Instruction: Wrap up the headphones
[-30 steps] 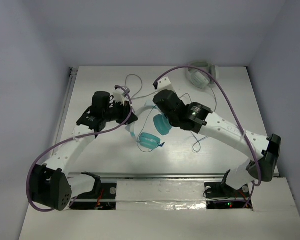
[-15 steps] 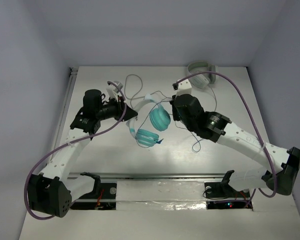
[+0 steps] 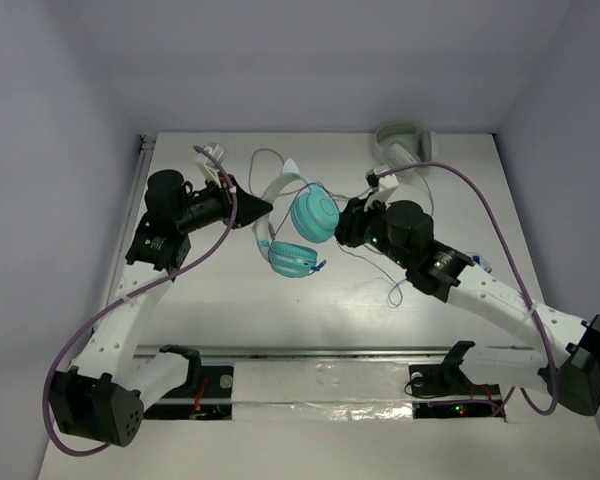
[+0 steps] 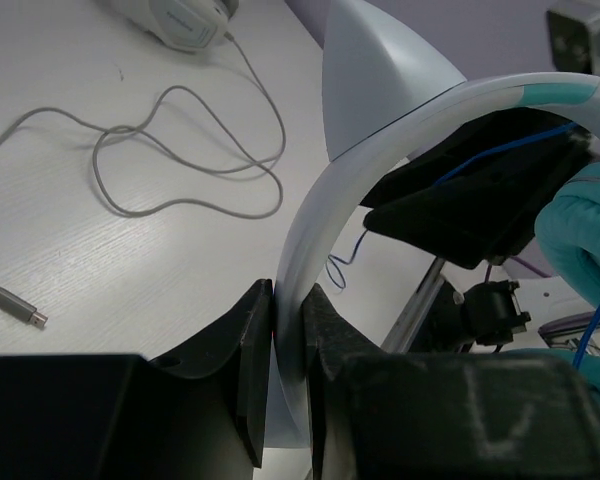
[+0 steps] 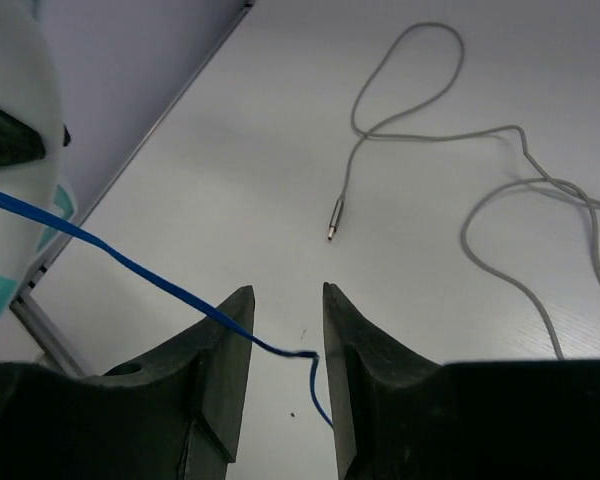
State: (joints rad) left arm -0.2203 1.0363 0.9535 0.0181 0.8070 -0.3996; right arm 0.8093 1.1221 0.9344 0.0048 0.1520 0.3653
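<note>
The headphones have two round teal ear cups (image 3: 313,213) and a white headband (image 3: 277,188), and they hang just above the table's middle. My left gripper (image 3: 261,208) is shut on the headband (image 4: 310,230), which is clamped edge-on between its fingers (image 4: 252,330). My right gripper (image 3: 344,226) sits just right of the upper ear cup. Its jaws stand apart in the right wrist view. The thin blue cable (image 5: 120,258) runs loosely across the gap of that gripper (image 5: 285,300), resting against the fingers without being pinched. The rest of the cable (image 3: 392,290) trails toward the front right.
Grey-white headphones (image 3: 400,145) lie at the back right corner. Their grey cable (image 4: 180,150) loops over the table and ends in a jack plug (image 5: 335,218). A metal rail (image 3: 135,210) runs along the left table edge.
My right gripper has opened, letting go of the blue cable, and has turned. My left gripper has lifted the headphones higher.
</note>
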